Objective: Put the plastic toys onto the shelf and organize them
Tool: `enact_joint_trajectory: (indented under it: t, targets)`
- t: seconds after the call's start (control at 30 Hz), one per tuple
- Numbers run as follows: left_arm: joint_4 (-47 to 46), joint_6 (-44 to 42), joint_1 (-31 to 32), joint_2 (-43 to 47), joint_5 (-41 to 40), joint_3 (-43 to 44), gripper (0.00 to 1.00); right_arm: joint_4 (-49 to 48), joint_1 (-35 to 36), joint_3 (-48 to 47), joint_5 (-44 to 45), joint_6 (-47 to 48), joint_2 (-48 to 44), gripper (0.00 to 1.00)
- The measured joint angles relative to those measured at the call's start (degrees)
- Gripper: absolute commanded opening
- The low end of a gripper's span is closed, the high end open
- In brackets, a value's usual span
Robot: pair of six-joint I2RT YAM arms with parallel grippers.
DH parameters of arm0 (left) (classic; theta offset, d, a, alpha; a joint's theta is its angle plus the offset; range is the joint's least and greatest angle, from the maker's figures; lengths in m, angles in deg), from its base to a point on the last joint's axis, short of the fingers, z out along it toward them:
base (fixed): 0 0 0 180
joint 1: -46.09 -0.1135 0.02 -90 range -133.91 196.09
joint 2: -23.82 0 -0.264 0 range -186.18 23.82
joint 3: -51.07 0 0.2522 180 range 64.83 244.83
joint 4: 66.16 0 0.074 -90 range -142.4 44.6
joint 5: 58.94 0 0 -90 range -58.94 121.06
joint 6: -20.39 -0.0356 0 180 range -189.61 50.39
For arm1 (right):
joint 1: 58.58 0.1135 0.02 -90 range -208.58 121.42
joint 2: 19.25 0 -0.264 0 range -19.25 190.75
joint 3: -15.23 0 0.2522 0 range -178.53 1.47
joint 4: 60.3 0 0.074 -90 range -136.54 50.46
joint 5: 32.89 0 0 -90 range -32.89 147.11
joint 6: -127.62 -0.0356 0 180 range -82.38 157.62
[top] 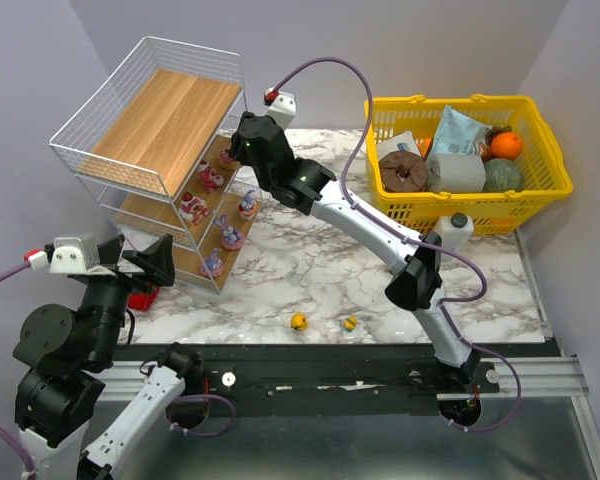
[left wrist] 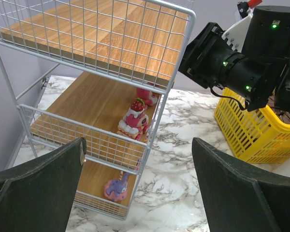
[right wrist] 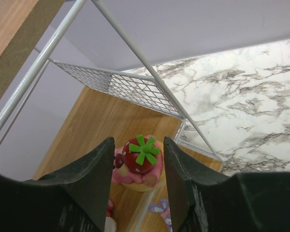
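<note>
The white wire shelf (top: 166,112) with wooden boards stands at the far left. Pink toys (top: 192,208) sit on its middle tier and purple ones (top: 230,237) on the lowest. Two yellow ducks (top: 298,321) (top: 350,323) lie on the marble near the front edge. My right gripper (top: 230,156) is at the middle tier's front, its fingers (right wrist: 94,179) part open around a pink strawberry-topped toy (right wrist: 139,162) over the board (right wrist: 106,121). My left gripper (top: 145,262) is wide open and empty, facing the shelf (left wrist: 101,38); its view shows a pink toy (left wrist: 135,118) and a purple toy (left wrist: 117,187).
A yellow basket (top: 540,190) of groceries stands at the far right and shows in the left wrist view (left wrist: 251,130). A red object (top: 140,298) lies under my left gripper beside the shelf's front corner. The right arm (left wrist: 232,63) reaches across the table to the shelf.
</note>
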Motion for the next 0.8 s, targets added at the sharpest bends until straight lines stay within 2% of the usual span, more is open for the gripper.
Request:
enact_joint_trajectory:
  t: [0.17, 0.4, 0.53, 0.8]
  targets:
    - [0.0, 0.02, 0.02, 0.0, 0.0, 0.0, 0.99, -0.09, 0.0, 5.9, 0.42, 0.31, -5.49, 0.43]
    - [0.0, 0.02, 0.02, 0.0, 0.0, 0.0, 0.99, -2.1, -0.11, 14.75, 0.31, -0.55, -13.84, 0.13]
    - [0.02, 0.02, 0.02, 0.0, 0.0, 0.0, 0.99, -2.73, -0.26, 16.59, -1.09, -1.66, -13.49, 0.11]
    - [0.02, -0.02, 0.0, 0.0, 0.0, 0.0, 0.99, -2.78, -0.87, 16.74, -4.7, -3.21, -7.04, 0.09]
